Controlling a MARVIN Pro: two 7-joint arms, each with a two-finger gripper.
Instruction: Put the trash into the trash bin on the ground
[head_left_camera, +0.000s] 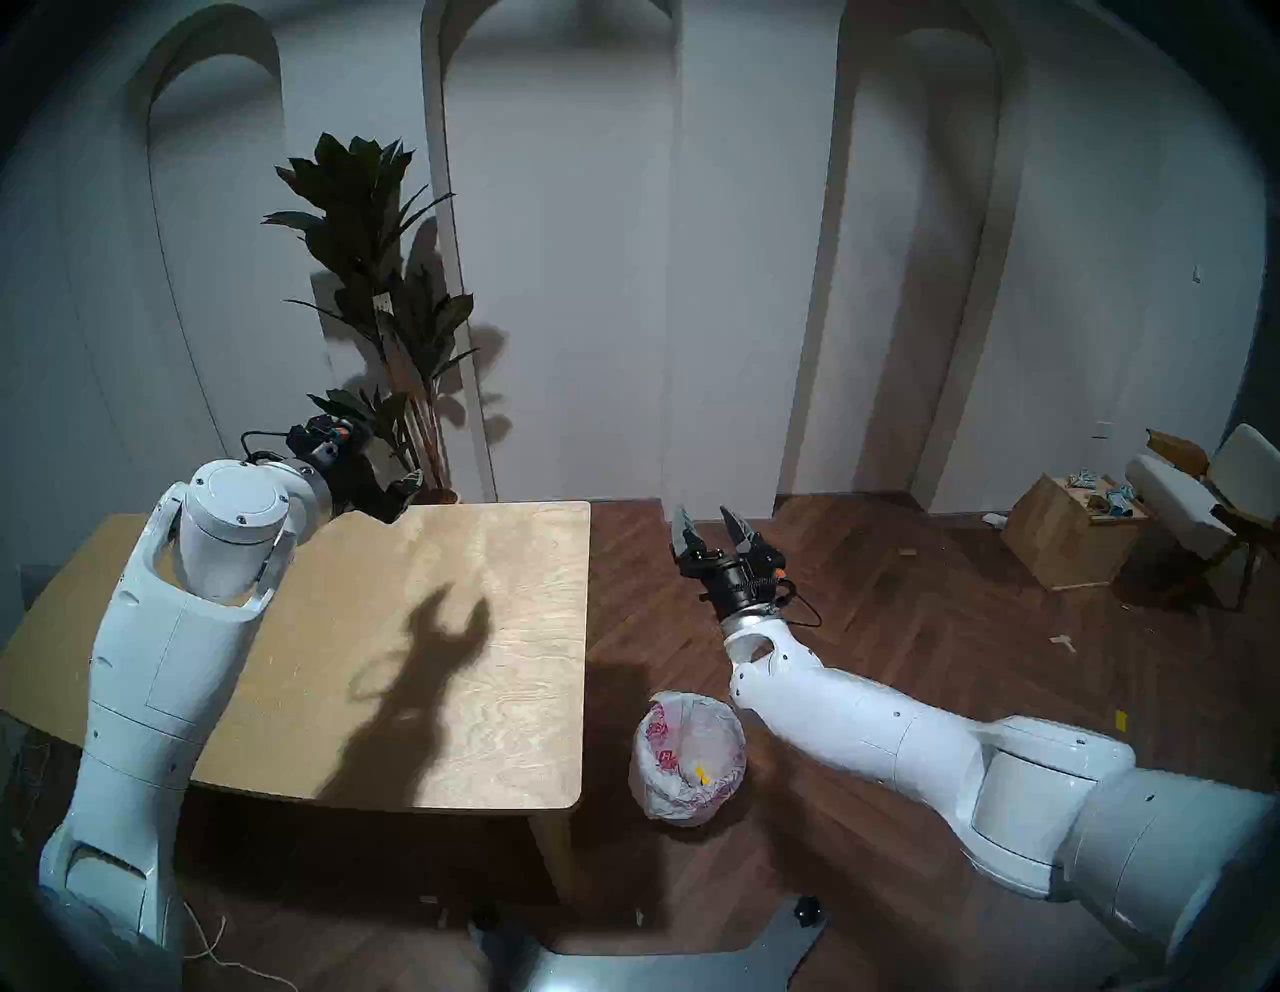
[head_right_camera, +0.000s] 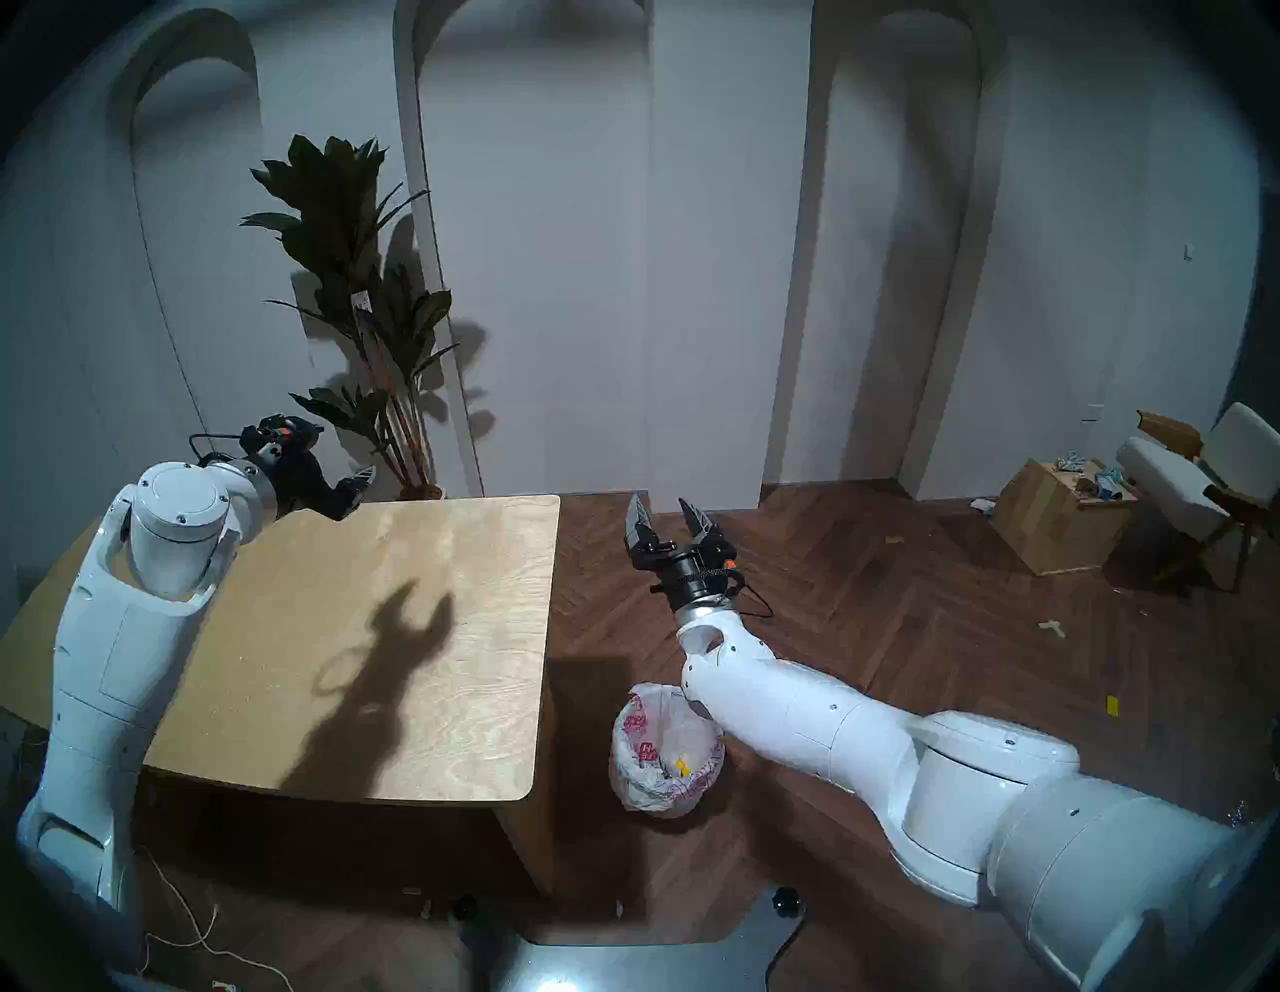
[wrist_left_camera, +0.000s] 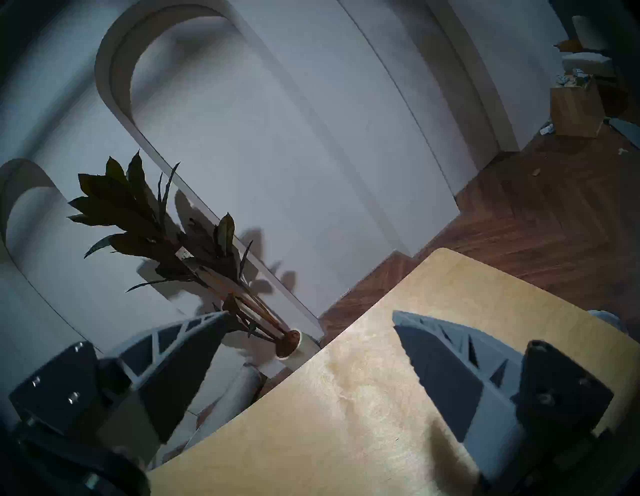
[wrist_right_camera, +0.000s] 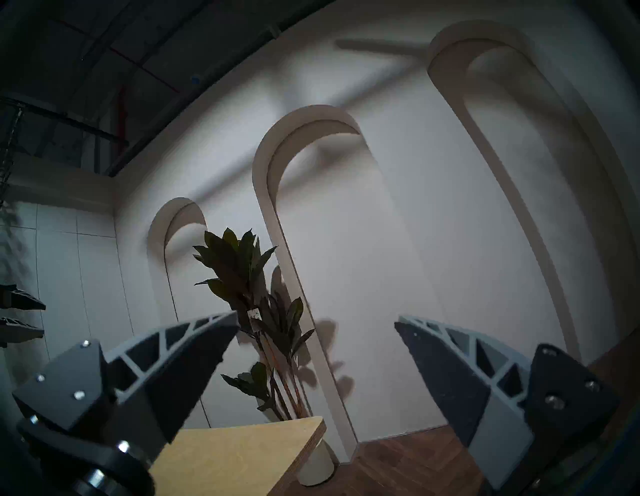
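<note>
Head stereo left view, items by size.

Wooden table (head_left_camera: 429, 623): pale plywood top, bare of objects, crossed by the shadow of an arm.

Potted plant (head_left_camera: 377, 277): tall, dark-leaved, on the floor beyond the table's far edge; a small white tag hangs on its stem, print too small to read.

Wooden box (head_left_camera: 1060, 540): open, on the floor far right near the wall, with crumpled clutter on top.

Trash bin (head_left_camera: 686, 755): small and round, on the wood floor just off the table's right edge near its near right corner. Liner is a crinkly translucent white bag with red printing, not legible. Inside shows a yellow scrap (head_left_camera: 703, 774) among pale crumpled material.

Right gripper (head_left_camera: 713, 530): over the floor beyond the bin, pointing toward the wall, fingers spread wide, nothing between them; the right wrist view agrees.

Left gripper (wrist_left_camera: 310, 324): above the middle of the table's far edge, jaws spread apart and empty, one finger over the tabletop, the other past the edge.

Yellow marker (head_left_camera: 1121, 720): small, flat on the floor at right.
</note>
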